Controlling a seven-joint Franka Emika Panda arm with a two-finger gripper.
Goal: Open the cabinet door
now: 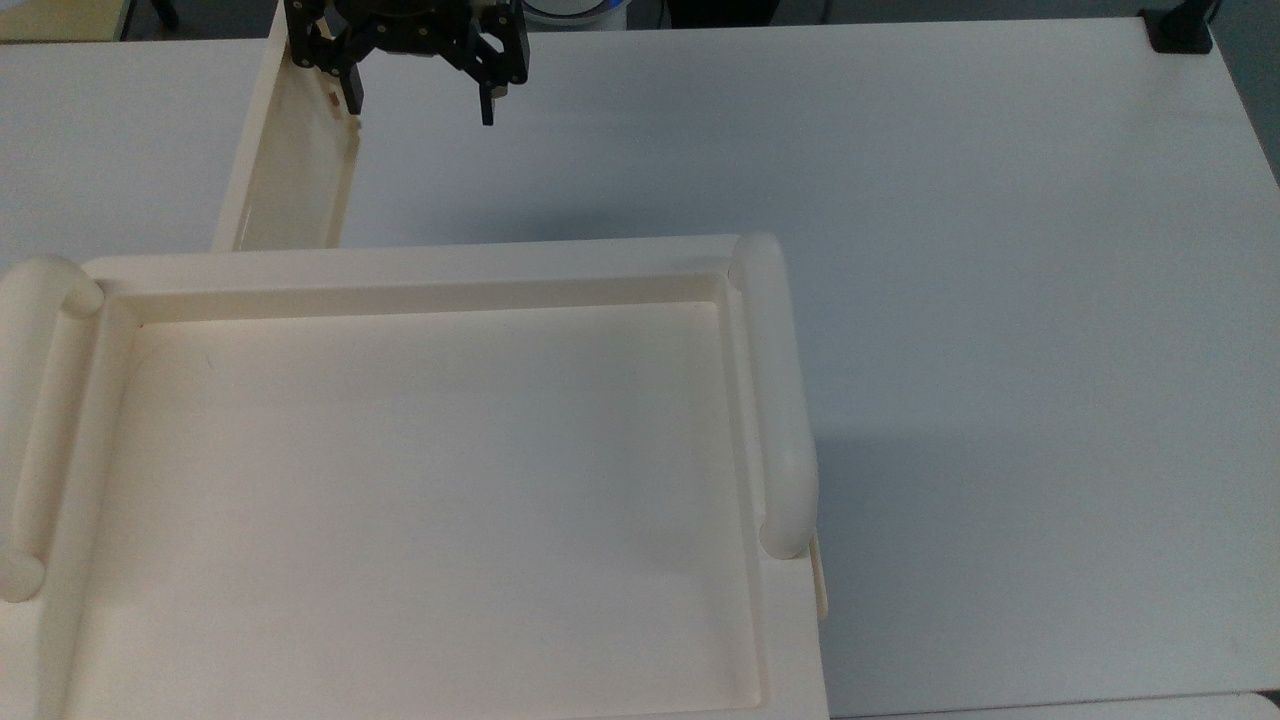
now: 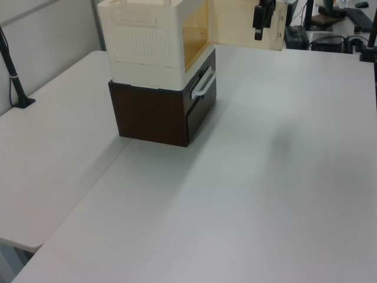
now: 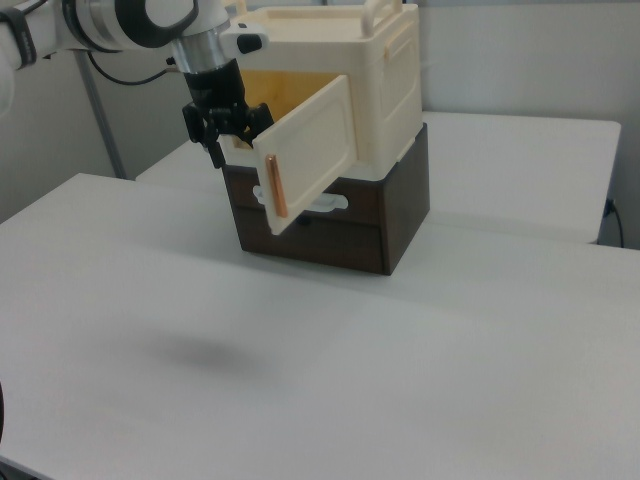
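Most of the job looks done from where I hang: the cabinet door [image 1: 290,150] stands swung well out from the cabinet's front, roughly square to it in the top view, with its rimmed inner face turned toward my jaws [image 1: 420,100]. My jaws are spread, nothing between them. One fingertip [image 1: 353,98] sits right at the door's free edge, touching it or very nearly, I cannot tell which; the other fingertip [image 1: 487,110] hangs clear on the far side from the door, over bare surface [image 1: 900,150].

In the right view the door [image 3: 310,150] tilts outward from the cream cabinet [image 3: 390,90], its outer face toward the camera with a thin copper-coloured strip near the free edge, and my jaws [image 3: 222,135] sit just behind that edge, on the side of the yellowish opening. In the left view the cabinet's inside [image 2: 197,35] shows open and lit, and the door [image 2: 244,23] lies flat-on behind my jaws [image 2: 261,26].

Below my jaws, the dark brown drawer unit [image 2: 156,115] under the cabinet keeps its pale handle [image 2: 202,85] untouched and its drawer shut.

What is left, by my judgement, is little: perhaps a nudge wider if the door should rest fully back, then drawing my jaws away from its edge without catching it
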